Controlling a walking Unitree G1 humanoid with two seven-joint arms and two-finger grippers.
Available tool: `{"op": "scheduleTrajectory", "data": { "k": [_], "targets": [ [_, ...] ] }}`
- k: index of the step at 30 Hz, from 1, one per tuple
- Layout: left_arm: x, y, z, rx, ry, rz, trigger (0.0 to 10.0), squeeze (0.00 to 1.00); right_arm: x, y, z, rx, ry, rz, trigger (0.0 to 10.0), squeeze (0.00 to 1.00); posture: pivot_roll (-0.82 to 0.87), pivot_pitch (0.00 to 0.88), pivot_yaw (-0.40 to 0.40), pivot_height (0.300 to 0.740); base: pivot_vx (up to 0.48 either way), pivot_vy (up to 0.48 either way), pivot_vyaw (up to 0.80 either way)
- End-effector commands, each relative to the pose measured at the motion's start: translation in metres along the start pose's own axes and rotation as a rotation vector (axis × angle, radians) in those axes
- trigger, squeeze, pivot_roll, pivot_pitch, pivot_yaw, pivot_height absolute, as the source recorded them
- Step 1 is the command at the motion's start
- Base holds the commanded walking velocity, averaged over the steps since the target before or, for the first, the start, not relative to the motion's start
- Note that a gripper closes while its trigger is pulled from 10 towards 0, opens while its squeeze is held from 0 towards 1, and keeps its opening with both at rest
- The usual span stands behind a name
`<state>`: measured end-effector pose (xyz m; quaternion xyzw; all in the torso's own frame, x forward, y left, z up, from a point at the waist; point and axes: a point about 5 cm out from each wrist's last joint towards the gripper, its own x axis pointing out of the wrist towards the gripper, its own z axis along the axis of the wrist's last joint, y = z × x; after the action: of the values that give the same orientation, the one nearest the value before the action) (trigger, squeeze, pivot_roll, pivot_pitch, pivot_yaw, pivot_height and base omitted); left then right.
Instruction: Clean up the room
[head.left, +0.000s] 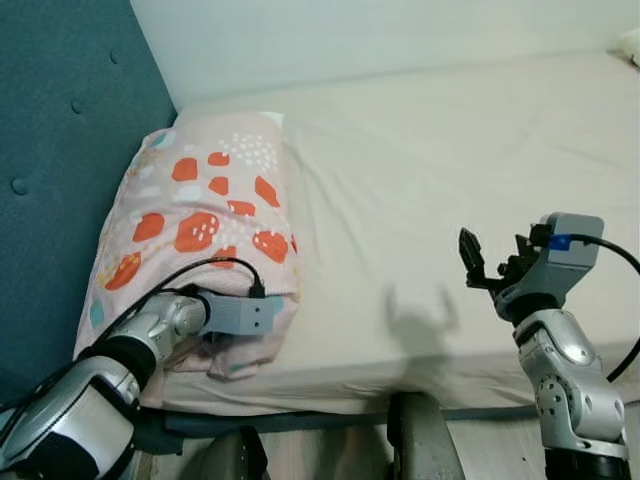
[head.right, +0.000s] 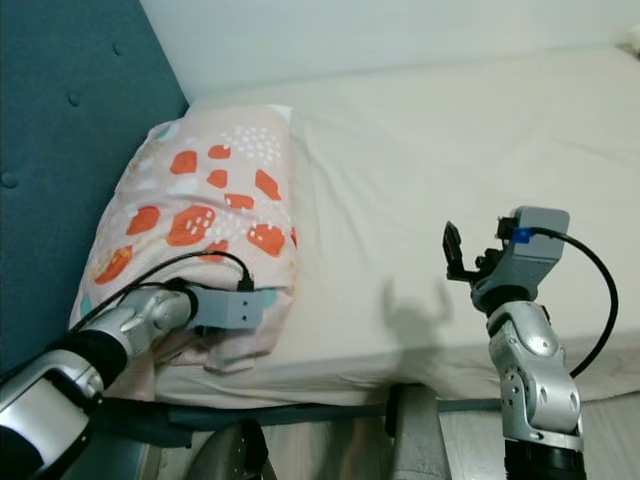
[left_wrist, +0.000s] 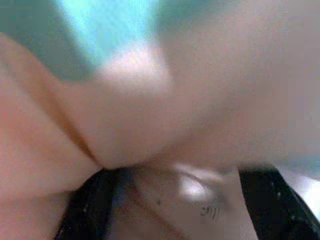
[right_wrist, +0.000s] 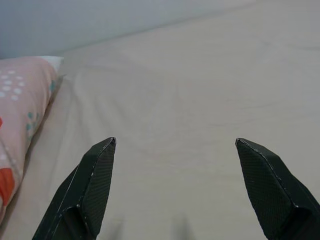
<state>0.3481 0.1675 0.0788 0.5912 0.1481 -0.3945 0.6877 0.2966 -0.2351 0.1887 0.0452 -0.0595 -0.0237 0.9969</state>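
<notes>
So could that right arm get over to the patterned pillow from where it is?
Probably yes: the open right gripper hovers above the bed, with bare sheet between it and the pillow.

Your left arm is reaching forward and low, its grey wrist block level, and the left gripper (head.left: 283, 312) is pressing into soft fabric so that its fingers are hiding from you. Your right arm is standing bent upward from the elbow, and the right gripper (right_wrist: 175, 187) is hanging in the air with its two black fingers (right_wrist: 95, 180) spreading wide apart, gripping nothing.
</notes>
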Motion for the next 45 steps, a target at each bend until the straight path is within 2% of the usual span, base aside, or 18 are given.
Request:
{"op": "scheduleTrajectory", "data": {
  "k": [1, 6, 12, 14, 16, 19, 20, 28, 31, 33, 34, 36, 38, 39, 40, 41, 43, 45],
  "targets": [
    [-0.004, -0.022, -0.013, -0.025, 0.003, -0.133, 10.0, 0.0, -0.002, 0.005, -0.004, 0.002, 0.02, 0.025, 10.0, 0.0, -0.12, 0.177, 0.103, 0.58, 0.0, 0.0, 0.0],
    [-0.022, -0.041, -0.035, 0.002, 0.012, -0.331, 10.0, 0.0, 0.002, 0.006, -0.004, 0.015, 0.022, 0.04, 10.0, 0.0, -0.1, 0.159, 0.097, 0.58, 0.0, 0.0, 0.0],
    [-0.063, -0.02, -0.061, -0.014, 0.028, -0.484, 10.0, 0.0, 0.011, 0.013, 0.0, 0.053, 0.008, 0.095, 10.0, 0.0, -0.09, 0.128, 0.09, 0.58, 0.0, 0.0, 0.0],
    [-0.096, -0.009, -0.04, -0.079, -0.175, -0.607, 10.0, 0.0, 0.017, 0.018, 0.0, 0.082, 0.009, 0.137, 10.0, 0.0, -0.08, 0.098, 0.081, 0.58, 0.0, 0.0, 0.0],
    [-0.1, -0.008, -0.035, -0.086, -0.213, -0.62, 10.0, 0.0, 0.018, 0.019, 0.0, 0.086, 0.009, 0.139, 10.0, 0.0, -0.08, 0.098, 0.081, 0.58, 0.0, 0.0, 0.0],
    [-0.11, 0.007, -0.01, -0.191, -0.449, -0.561, 10.0, 0.0, 0.021, 0.018, -0.001, 0.132, -0.003, 0.139, 10.0, 0.0, -0.07, 0.067, 0.071, 0.58, 0.0, 0.0, 0.0],
    [-0.122, 0.015, 0.01, -0.274, -0.669, -0.53, 10.0, 0.0, 0.024, 0.018, -0.004, 0.152, 0.001, 0.134, 10.0, 0.0, -0.07, 0.052, 0.065, 0.59, 0.0, 0.0, 0.0],
    [-0.121, 0.027, 0.019, -0.406, -0.853, -0.38, 10.0, 0.0, 0.03, 0.018, -0.007, 0.153, 0.006, 0.13, 10.0, 0.0, -0.07, 0.029, 0.055, 0.605, 0.0, 0.0, 0.0],
    [-0.108, 0.042, 0.018, -0.589, -0.935, -0.154, 10.0, 0.0, 0.035, 0.015, -0.009, 0.157, 0.01, 0.114, 10.0, 0.0, -0.06, 0.017, 0.046, 0.614, 0.0, 0.0, 0.0],
    [-0.075, 0.05, 0.0, -0.968, -0.879, 0.156, 10.0, 0.0, 0.036, 0.012, -0.018, 0.158, 0.027, 0.087, 10.0, 0.0, -0.06, 0.01, 0.043, 0.624, 0.0, 0.0, 0.0],
    [-0.075, 0.05, 0.0, -0.968, -0.879, 0.156, 10.0, 0.0, 0.036, 0.012, -0.018, 0.158, 0.027, 0.087, 10.0, 0.0, -0.06, 0.01, 0.043, 0.624, 0.0, 0.0, 0.0],
    [-0.053, 0.04, -0.016, -1.261, -0.751, 0.341, 10.0, 0.0, 0.036, 0.011, -0.022, 0.162, 0.028, 0.073, 10.0, 0.0, -0.06, 0.008, 0.043, 0.634, 0.0, 0.0, 0.0],
    [-0.053, 0.04, -0.016, -1.261, -0.751, 0.341, 10.0, 0.0, 0.036, 0.011, -0.022, 0.162, 0.028, 0.073, 10.0, 0.0, -0.06, 0.008, 0.043, 0.634, 0.0, 0.0, 0.0],
    [-0.046, 0.031, -0.028, -1.419, -0.681, 0.436, 10.0, 0.0, 0.036, 0.009, -0.024, 0.16, 0.029, 0.063, 10.0, 0.0, -0.06, 0.005, 0.039, 0.639, 0.0, 0.0, 0.0],
    [-0.046, 0.031, -0.028, -1.419, -0.681, 0.436, 10.0, 0.0, 0.036, 0.009, -0.024, 0.16, 0.029, 0.063, 10.0, 0.0, -0.06, 0.005, 0.039, 0.639, 0.0, 0.0, 0.0],
    [-0.035, 0.005, -0.051, -1.715, -0.529, 0.609, 10.0, 0.0, 0.033, 0.004, -0.031, 0.151, 0.048, 0.046, 10.0, 0.0, -0.07, 0.0, 0.033, 0.649, 0.0, 0.0, 0.0],
    [-0.035, 0.005, -0.051, -1.715, -0.529, 0.609, 10.0, 0.0, 0.033, 0.004, -0.031, 0.151, 0.048, 0.046, 10.0, 0.0, -0.07, 0.0, 0.033, 0.649, 0.0, 0.0, 0.0],
    [-0.03, -0.014, -0.06, -1.84, -0.441, 0.678, 10.0, 0.0, 0.03, 0.0, -0.038, 0.143, 0.063, 0.04, 10.0, 0.0, -0.07, 0.002, 0.03, 0.659, 0.0, 0.0, 0.0]
  ]
}}
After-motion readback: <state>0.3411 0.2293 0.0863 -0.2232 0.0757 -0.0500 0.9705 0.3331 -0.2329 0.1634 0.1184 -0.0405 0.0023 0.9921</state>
